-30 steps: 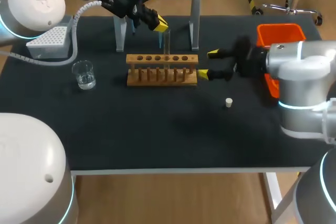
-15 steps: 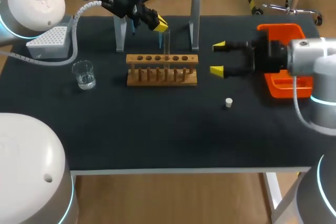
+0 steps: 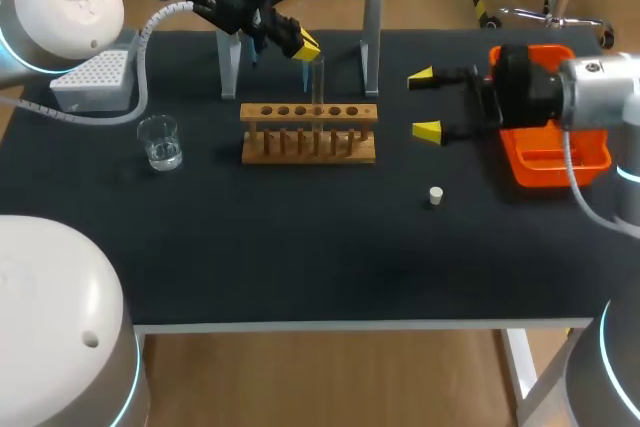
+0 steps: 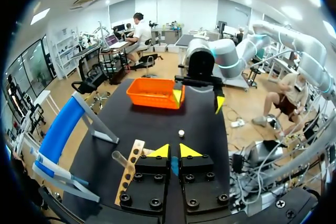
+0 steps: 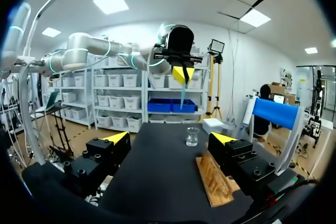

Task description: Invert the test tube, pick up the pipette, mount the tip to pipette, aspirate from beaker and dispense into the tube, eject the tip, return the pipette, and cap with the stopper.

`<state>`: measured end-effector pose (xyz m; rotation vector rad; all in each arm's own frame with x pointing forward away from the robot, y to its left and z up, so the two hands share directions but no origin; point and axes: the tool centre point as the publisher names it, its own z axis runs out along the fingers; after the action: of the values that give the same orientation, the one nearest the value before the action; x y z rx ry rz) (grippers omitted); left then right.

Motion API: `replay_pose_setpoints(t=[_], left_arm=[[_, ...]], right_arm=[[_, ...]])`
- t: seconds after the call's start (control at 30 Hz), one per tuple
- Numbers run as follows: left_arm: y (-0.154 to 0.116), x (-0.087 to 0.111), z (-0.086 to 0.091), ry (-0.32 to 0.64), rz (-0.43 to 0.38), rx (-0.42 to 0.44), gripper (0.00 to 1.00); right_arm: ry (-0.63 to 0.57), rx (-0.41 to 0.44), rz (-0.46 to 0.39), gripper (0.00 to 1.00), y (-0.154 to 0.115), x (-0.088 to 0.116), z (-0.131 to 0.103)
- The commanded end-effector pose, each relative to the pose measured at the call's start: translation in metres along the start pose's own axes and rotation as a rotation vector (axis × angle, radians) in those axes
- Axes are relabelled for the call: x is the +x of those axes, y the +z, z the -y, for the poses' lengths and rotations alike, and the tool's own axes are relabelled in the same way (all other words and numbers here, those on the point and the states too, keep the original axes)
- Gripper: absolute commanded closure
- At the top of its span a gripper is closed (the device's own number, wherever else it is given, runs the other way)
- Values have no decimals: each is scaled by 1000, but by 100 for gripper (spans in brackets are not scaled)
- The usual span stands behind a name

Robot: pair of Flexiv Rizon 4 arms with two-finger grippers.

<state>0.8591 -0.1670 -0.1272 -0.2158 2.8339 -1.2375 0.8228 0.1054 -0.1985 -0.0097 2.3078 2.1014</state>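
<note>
Pipette (image 5: 182,94) in left hand (image 3: 300,46) (above rack (image 3: 310,134))

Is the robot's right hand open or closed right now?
Open. The right gripper has its two yellow fingers spread wide apart, with nothing held between them.

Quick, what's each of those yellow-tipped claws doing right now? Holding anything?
Left gripper: closed, holding the thin blue pipette.
Right gripper: open wide, holding nothing.
</note>
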Motion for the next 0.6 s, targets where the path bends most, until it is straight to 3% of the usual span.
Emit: replay_pose_setpoints(t=[0.03, 0.6], left_arm=[[-1, 0, 1, -2, -2, -5, 100], [-1, 0, 1, -2, -2, -5, 100]], right_arm=[[5, -4, -22, 0, 12, -3, -3], [26, -34, -38, 0, 72, -9, -24]])
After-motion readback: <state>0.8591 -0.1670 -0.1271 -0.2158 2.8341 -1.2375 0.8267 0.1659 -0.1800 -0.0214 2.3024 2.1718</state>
